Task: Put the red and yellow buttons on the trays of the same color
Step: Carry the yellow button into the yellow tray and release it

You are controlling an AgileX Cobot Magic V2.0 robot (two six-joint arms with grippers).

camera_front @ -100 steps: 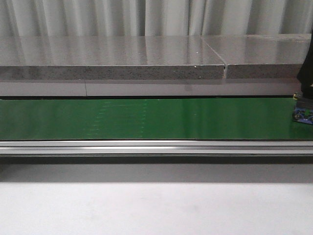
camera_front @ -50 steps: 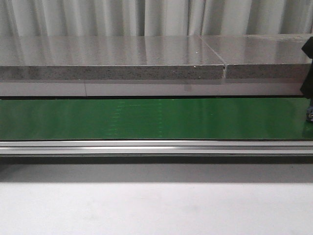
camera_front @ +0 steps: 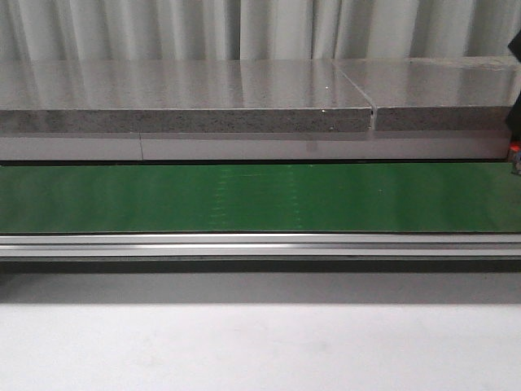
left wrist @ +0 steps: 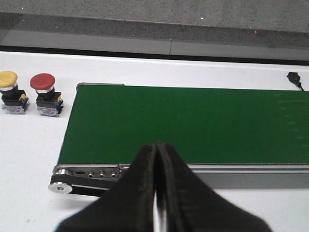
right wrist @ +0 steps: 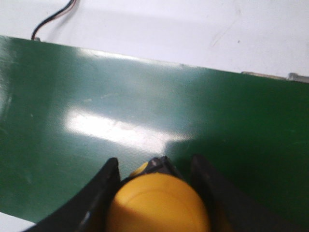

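In the right wrist view my right gripper point(right wrist: 155, 162) is shut on a yellow button point(right wrist: 159, 203), whose domed cap fills the gap between the black fingers, above the green conveyor belt point(right wrist: 72, 96). In the front view only a dark sliver of the right arm point(camera_front: 515, 114) shows at the right edge. My left gripper point(left wrist: 155, 144) is shut with nothing in it, near the belt's front rail. A second yellow button point(left wrist: 8, 80) and a red button point(left wrist: 42, 83) stand upright side by side on the white table beyond the belt's end. The trays are out of view.
A grey stone slab point(camera_front: 187, 98) runs behind the belt point(camera_front: 244, 195), and an aluminium rail point(camera_front: 244, 244) runs along its front. White table point(camera_front: 244, 342) lies in front. A black plug point(left wrist: 293, 77) and a cable point(right wrist: 53, 19) lie beside the belt.
The right arm has moved off to the right with its button. The button's base showed at the front view's right edge a second ago and is now nearly gone.
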